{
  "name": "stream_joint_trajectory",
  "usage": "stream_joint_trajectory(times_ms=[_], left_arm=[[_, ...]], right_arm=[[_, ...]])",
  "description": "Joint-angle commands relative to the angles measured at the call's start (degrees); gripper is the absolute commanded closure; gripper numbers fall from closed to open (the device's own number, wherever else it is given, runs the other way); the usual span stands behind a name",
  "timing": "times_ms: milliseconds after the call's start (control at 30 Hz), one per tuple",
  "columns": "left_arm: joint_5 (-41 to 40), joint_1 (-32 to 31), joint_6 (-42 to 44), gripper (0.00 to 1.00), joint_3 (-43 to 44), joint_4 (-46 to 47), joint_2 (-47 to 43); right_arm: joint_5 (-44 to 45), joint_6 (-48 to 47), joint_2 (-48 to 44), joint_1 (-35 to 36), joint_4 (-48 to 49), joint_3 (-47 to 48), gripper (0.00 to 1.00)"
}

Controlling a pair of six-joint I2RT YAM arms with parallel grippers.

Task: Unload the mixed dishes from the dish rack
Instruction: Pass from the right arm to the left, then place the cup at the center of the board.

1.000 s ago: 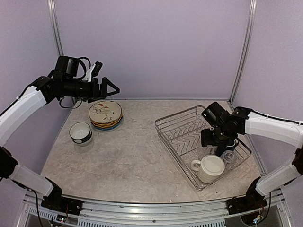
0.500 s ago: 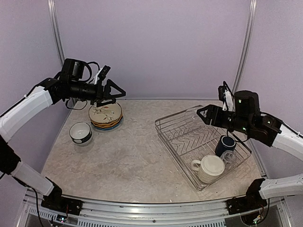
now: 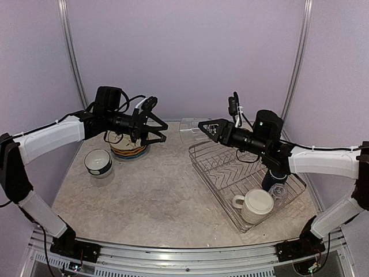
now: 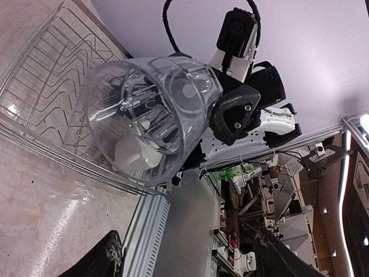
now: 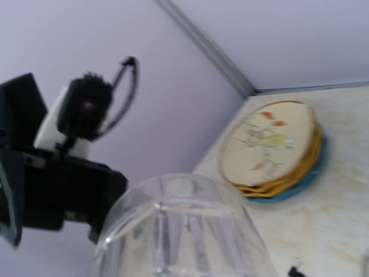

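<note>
- Swung left off the dish rack (image 3: pixel 229 151) since half a second ago: right gripper (image 3: pixel 203 128). The left gripper (image 3: pixel 159 131) has reached right to meet it.
- Right fingers are clamped on a clear glass (image 3: pixel 189 130), held sideways in mid-air past the rack's far-left corner, above the table (image 3: pixel 161 190).
- Left gripper fingers are spread and hold nothing. They sit just beside the glass, and contact can't be told.
- Left wrist view: the glass (image 4: pixel 151 118) fills the middle, with the right gripper behind it.
- In the rack: large cream mug (image 3: pixel 255 203), navy mug (image 3: pixel 274 175), second clear glass (image 3: pixel 279 190).
- Left on the table: stack of plates (image 3: pixel 128 150), floral one on top, and a bowl (image 3: pixel 98 161) near it.
</note>
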Motion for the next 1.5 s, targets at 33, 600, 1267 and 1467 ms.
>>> stream_joint_trajectory(times_ms=[33,600,1267,1467], left_arm=[[3.8,-0.5,-4.9,0.28,-1.8,8.4,0.5],[5.8,-0.6,-6.1,0.88,-2.1,10.4,0.3],[-34.8,-0.9,10.3,1.00,12.2,-30.1,4.9],[-43.6,-2.1,15.1,1.00,25.2,-48.3,18.7]], right_arm=[[-5.6,5.5,6.9,1.9,16.9,4.1,0.79],[-6.4,10.7,18.3,5.3,28.5,6.5,0.75],[13.9,-3.8,-7.3,0.9,-13.3,-3.8,0.00],[20.2,-5.3,-14.6,0.3,-19.5,-6.0,0.00]])
